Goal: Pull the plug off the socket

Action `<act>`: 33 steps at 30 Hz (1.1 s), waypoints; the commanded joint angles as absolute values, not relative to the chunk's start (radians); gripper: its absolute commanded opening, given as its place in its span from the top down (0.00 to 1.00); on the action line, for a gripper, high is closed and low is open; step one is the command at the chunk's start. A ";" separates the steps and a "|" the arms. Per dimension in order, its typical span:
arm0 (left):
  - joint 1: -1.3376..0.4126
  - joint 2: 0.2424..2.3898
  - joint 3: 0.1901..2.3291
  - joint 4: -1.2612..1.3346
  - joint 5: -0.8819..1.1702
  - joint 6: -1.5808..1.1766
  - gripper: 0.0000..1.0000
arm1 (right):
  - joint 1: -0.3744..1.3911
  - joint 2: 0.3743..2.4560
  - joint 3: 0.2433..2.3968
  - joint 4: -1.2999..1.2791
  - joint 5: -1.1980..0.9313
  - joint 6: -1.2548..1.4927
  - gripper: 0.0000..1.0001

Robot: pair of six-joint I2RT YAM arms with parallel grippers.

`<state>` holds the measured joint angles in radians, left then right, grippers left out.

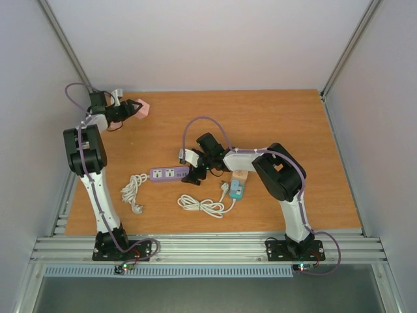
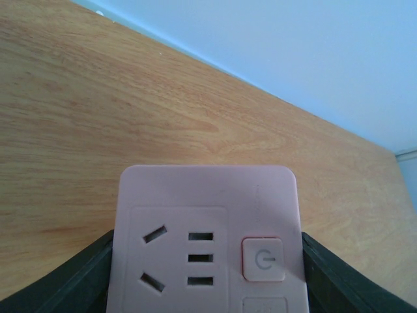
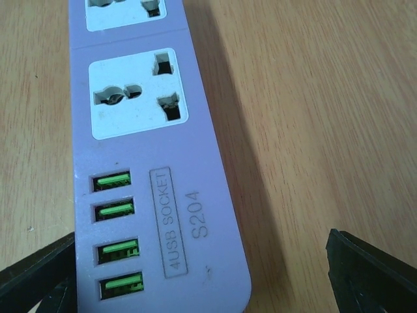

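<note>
Top external view: in the upper left of the frame the left jaws pinch a pink socket cube by its sides, and the left wrist view shows its slots and power button facing the camera. Near the centre, the right jaws stand spread wide around the USB end of a purple power strip lying flat on the wooden table, not gripping it. Just right of them a white plug touches a teal adapter; whether it is seated I cannot tell.

table far half open, cord coils + strip crowd ctr
</note>
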<state>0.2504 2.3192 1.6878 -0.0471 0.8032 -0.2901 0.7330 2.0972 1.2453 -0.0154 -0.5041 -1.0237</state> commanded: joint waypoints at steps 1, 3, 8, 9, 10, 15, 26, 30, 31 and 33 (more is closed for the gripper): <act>0.237 2.351 1.752 0.021 0.802 -0.328 0.51 | 0.731 2.049 1.253 -0.008 -0.500 -1.008 0.01; 0.233 2.363 1.768 0.013 0.790 -0.328 0.48 | 0.732 2.047 1.254 -0.007 -0.499 -1.008 0.01; 0.228 2.385 1.805 -0.055 0.723 -0.325 0.35 | 0.731 2.042 1.253 -0.009 -0.498 -1.009 0.01; 0.229 2.390 1.813 -0.069 0.710 -0.323 0.34 | 0.731 2.041 1.253 -0.010 -0.498 -1.010 0.01; 0.229 2.393 1.819 -0.083 0.697 -0.316 0.31 | 0.731 2.040 1.254 -0.010 -0.497 -1.011 0.02; 0.230 2.413 1.841 -0.130 0.671 -0.309 0.22 | 0.731 2.036 1.253 -0.014 -0.499 -1.012 0.01; 0.235 2.364 1.836 -0.182 0.532 -0.277 0.18 | 0.732 2.037 1.258 -0.028 -0.499 -1.015 0.01; 0.236 2.347 1.842 -0.213 0.487 -0.237 0.20 | 0.732 2.038 1.260 -0.029 -0.499 -1.015 0.01; 0.237 2.345 1.842 -0.218 0.480 -0.231 0.20 | 0.732 2.037 1.261 -0.030 -0.500 -1.015 0.02; 0.239 2.338 1.842 -0.225 0.462 -0.221 0.20 | 0.731 2.036 1.262 -0.032 -0.501 -1.015 0.02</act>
